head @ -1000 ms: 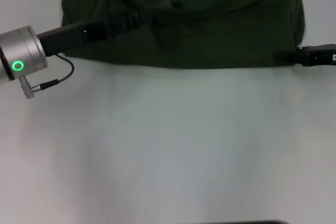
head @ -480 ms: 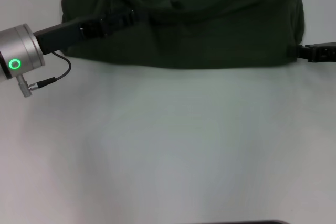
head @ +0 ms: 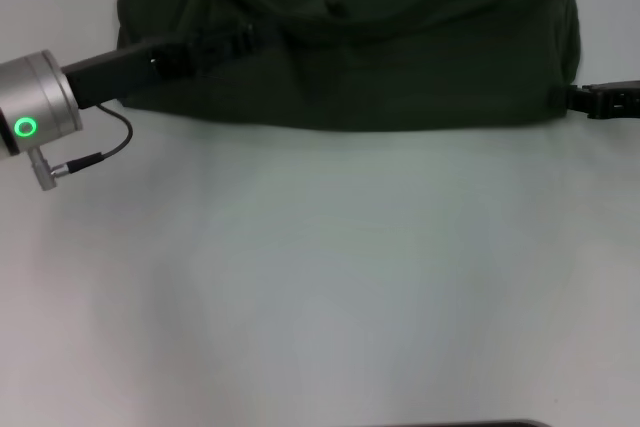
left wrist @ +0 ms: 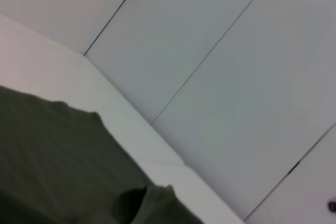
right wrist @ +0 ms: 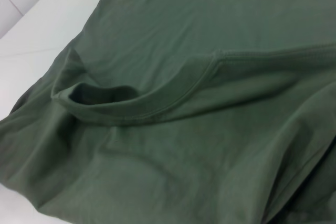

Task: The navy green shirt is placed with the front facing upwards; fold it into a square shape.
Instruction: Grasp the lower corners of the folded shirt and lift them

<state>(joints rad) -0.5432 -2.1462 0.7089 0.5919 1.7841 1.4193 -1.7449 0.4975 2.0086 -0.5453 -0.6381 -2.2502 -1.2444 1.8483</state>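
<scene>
The navy green shirt point(head: 400, 57) lies spread across the far part of the white table, showing plain green cloth with a crease across it. My left gripper point(head: 255, 37) reaches over the shirt's left half, low above the cloth near that crease. My right gripper point(head: 585, 100) sits at the shirt's near right corner, at the fabric's edge. In the right wrist view the shirt point(right wrist: 184, 156) fills the picture, with its ribbed neck collar point(right wrist: 152, 103) lying on top. The left wrist view shows a wrinkled part of the shirt point(left wrist: 52, 166).
The white table point(head: 320, 277) stretches bare toward me from the shirt's near hem. A cable point(head: 115, 147) loops under my left wrist. Pale wall panels point(left wrist: 220, 77) stand beyond the table's far edge. A thin dark strip point(head: 450, 424) shows at the table's front edge.
My right gripper has closed on the cloth at the shirt's corner. My left arm has shifted slightly left and farther away over the shirt. The shirt lies much the same.
</scene>
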